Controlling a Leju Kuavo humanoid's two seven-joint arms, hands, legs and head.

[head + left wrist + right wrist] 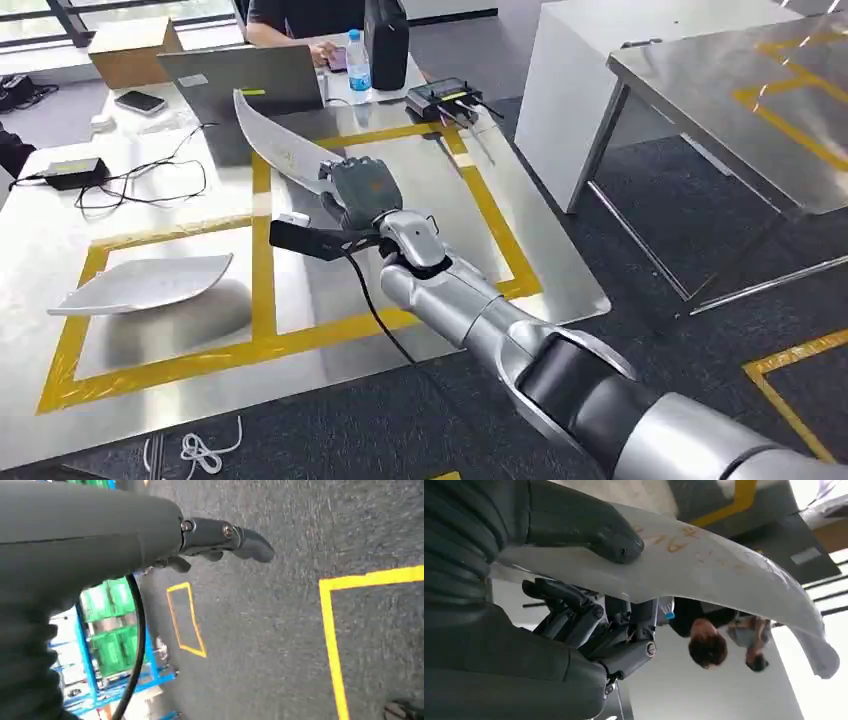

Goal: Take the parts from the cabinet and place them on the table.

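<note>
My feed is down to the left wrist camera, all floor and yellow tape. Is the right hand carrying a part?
Observer: Yes. The right hand grips a curved white part, held tilted above the steel table.
Operator: Is any part down on the table?
Observer: One. A flat white part lies inside the left yellow-taped box.
Operator: Anyone close to the drop zone?
Observer: A person sits at the table's far end behind a laptop, beyond the taped boxes.
</note>
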